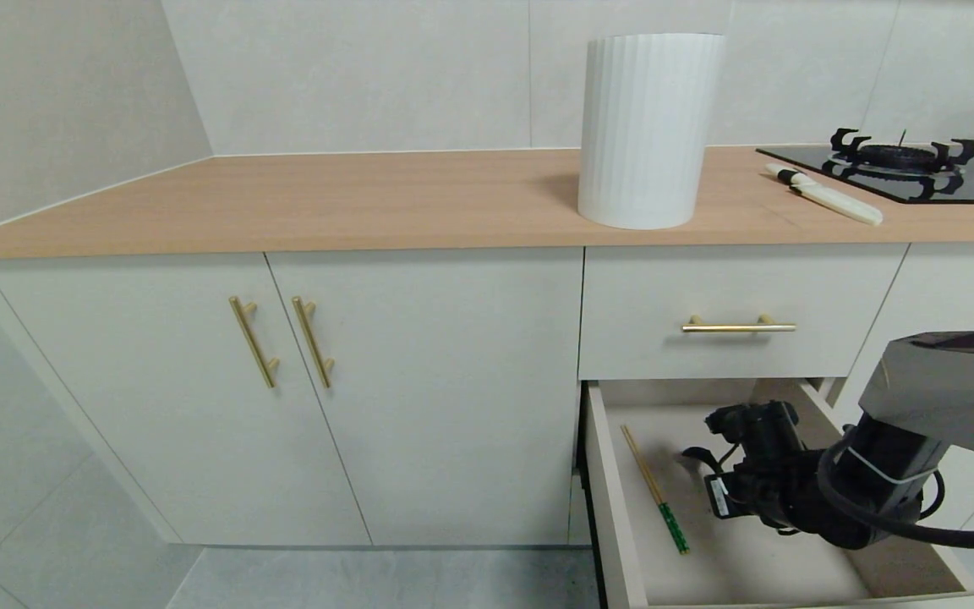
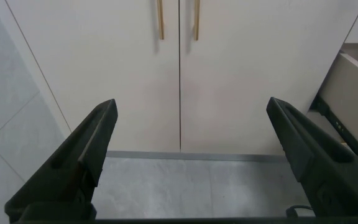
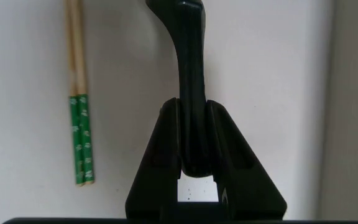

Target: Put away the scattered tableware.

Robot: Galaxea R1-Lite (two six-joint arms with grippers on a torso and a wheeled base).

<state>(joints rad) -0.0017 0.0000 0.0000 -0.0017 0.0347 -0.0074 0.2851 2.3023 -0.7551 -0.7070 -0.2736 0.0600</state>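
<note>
gripper on the left arm (image 2: 191, 107): jaws spread wide with nothing between them; it faces the double cabinet doors, low over the tiled floor (image 2: 185, 186).
cabinet doors (image 1: 284, 381): two pale doors, shut, each with a gold bar handle (image 1: 254, 341) beside the middle seam.
countertop (image 1: 369, 199): wood-toned, running along the tiled wall above the doors and drawers.
white container (image 1: 648, 127): tall, ribbed, upright on the countertop above the drawers.
upper drawer (image 1: 741, 288): shut, with a gold bar handle across its front.
lower drawer (image 1: 614, 491): pulled out, pale inside.
chopsticks (image 1: 654, 489) (image 3: 79, 99): a wooden pair with green ends, lying side by side on the floor of the lower drawer, near its left wall.
right gripper (image 3: 191, 109): inside the lower drawer, just right of the chopsticks, jaws clamped tight on the handle of a black utensil.
black utensil (image 3: 188, 56): its slim curved handle sticks out past the fingertips; whether it touches the drawer floor cannot be told.
white knife (image 1: 825, 193): flat on the countertop, right of the container, just beside the hob.
hob (image 1: 901, 169): black glass with burner grates, at the far right.
</note>
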